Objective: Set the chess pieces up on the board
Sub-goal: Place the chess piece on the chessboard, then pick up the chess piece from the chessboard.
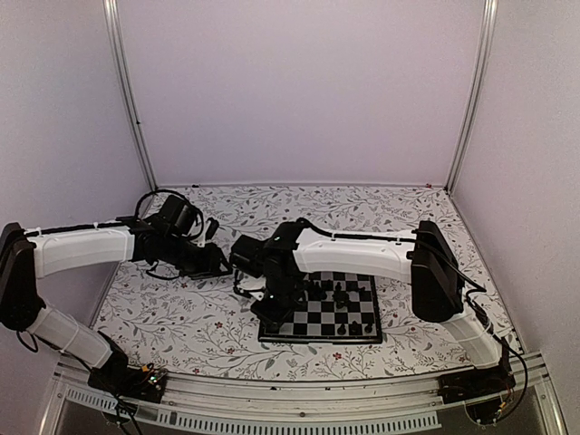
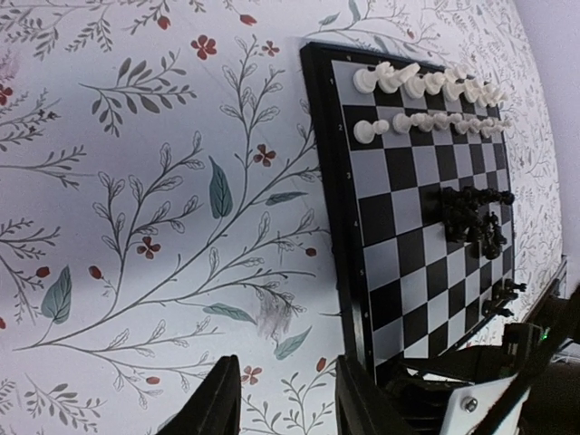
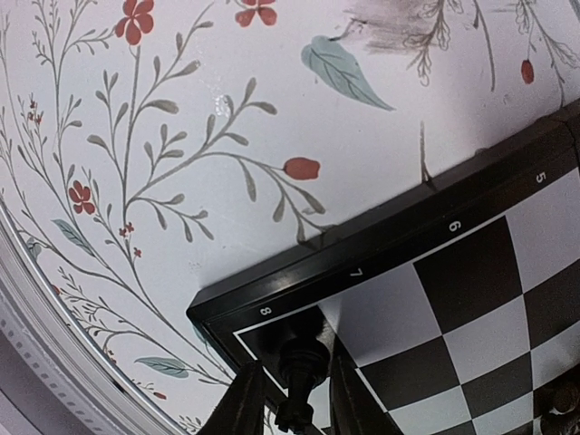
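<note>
The board point(image 1: 337, 317) lies right of centre on the floral cover. In the left wrist view, white pieces point(image 2: 426, 83) stand in two rows at the board's point(image 2: 399, 227) far edge. Black pieces point(image 2: 471, 213) cluster mid-board, and a few more stand near the close edge. My right gripper point(image 1: 272, 313) is low over the board's near left corner. There it is opening around a black piece point(image 3: 302, 358) that stands on the corner square by the numeral 8. My left gripper point(image 2: 285, 403) is open and empty above the cover, just left of the board.
The floral cover point(image 1: 181, 317) spreads left of and behind the board. A metal rail point(image 1: 290, 399) runs along the near table edge, close to the board corner. White walls enclose three sides. The right arm point(image 2: 489, 390) reaches across the board's far edge.
</note>
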`<state>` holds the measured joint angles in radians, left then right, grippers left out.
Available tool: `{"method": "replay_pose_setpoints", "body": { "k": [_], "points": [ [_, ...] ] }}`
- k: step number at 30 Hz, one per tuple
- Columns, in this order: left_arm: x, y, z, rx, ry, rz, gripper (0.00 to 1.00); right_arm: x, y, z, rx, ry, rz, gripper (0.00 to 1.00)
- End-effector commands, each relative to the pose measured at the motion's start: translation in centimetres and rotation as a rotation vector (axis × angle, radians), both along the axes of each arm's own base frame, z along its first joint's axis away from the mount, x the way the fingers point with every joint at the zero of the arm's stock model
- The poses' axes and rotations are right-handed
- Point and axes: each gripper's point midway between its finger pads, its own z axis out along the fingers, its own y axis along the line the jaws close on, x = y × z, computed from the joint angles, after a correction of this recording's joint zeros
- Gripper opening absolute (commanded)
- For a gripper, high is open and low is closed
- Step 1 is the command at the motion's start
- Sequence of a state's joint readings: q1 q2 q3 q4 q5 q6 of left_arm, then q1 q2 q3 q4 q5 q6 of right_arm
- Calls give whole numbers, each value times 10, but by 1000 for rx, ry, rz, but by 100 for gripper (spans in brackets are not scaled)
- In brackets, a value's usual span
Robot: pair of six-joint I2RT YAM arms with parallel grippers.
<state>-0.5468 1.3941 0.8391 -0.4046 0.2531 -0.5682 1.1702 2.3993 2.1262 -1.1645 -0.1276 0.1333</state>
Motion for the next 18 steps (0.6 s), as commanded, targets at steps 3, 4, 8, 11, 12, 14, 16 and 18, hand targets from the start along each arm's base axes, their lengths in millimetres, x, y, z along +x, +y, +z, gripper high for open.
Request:
{"method": "replay_pose_setpoints", "body": {
  "k": [3, 4, 8, 11, 12, 14, 16, 18],
  "points": [
    [10, -4, 11, -14, -36, -19, 38, 15, 11, 36, 98, -38, -22, 36],
    [10, -4, 12, -16, -36, -23, 38, 21, 12, 47, 126, -39, -44, 39],
    [10, -11, 16, -43, -55, -54, 39, 47, -4, 88, 224, -46, -181, 44],
    [11, -20, 21, -70, -75, -94, 39, 68, -40, 104, 234, -78, -283, 43],
    [12, -25, 23, -76, -86, -113, 39, 76, -55, 110, 231, -95, -315, 42],
    [13, -34, 28, -77, -109, -151, 39, 91, -84, 104, 189, -123, -379, 40],
    [17, -46, 34, -76, -133, -184, 39, 107, -113, 96, 145, -155, -437, 38],
    [19, -60, 40, -78, -150, -215, 38, 115, -133, 84, 101, -165, -463, 36]
  ]
}}
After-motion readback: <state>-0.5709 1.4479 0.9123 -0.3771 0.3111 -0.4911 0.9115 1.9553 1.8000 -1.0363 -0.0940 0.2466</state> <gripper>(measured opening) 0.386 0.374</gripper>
